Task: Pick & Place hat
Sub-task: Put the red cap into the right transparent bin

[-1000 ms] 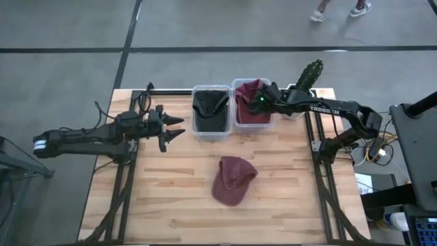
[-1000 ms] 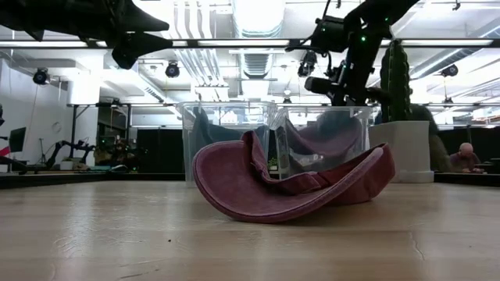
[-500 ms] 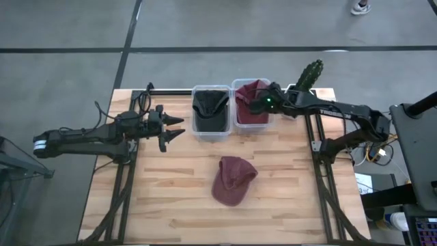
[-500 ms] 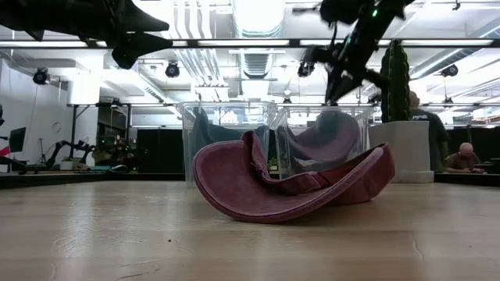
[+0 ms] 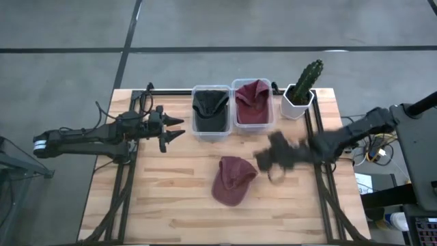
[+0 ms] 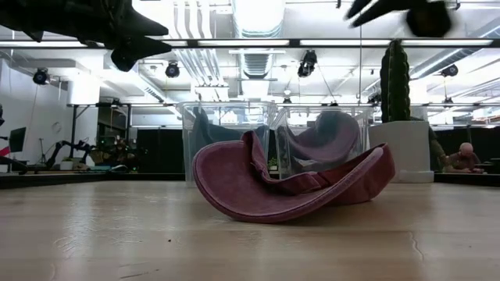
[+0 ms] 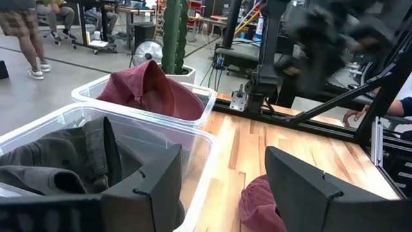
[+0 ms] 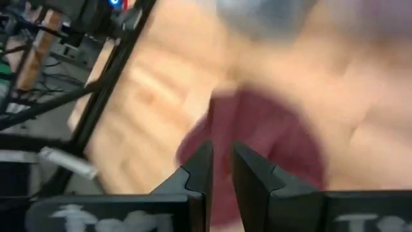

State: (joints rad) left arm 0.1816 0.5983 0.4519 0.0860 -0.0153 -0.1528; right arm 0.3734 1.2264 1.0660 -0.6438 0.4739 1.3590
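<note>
A dark red hat (image 5: 233, 180) lies on the table's middle, resting on its brim and crown (image 6: 289, 187). A second red hat (image 5: 252, 102) sits in the right clear bin (image 5: 270, 121). A black hat (image 5: 210, 109) fills the left bin (image 5: 194, 130). My right gripper (image 5: 263, 161) is blurred by motion and hangs in the air just right of the table's hat. In its wrist view the fingers (image 8: 222, 171) stand nearly together, with the hat (image 8: 270, 129) beyond them. My left gripper (image 5: 174, 130) waits open, left of the bins (image 7: 222, 174).
A potted cactus (image 5: 304, 85) stands in a white pot at the far right corner, beside the bins. Bare wood (image 5: 164, 198) lies near and left of the hat. In the low view both arms (image 6: 129, 35) (image 6: 398, 9) hang high above the table.
My right gripper has left the red hat's bin, risen and swung fast toward the table's near edge; it is now beside the hat on the table. The hat in the bin stayed where it lay. The hat on the table has not moved.
</note>
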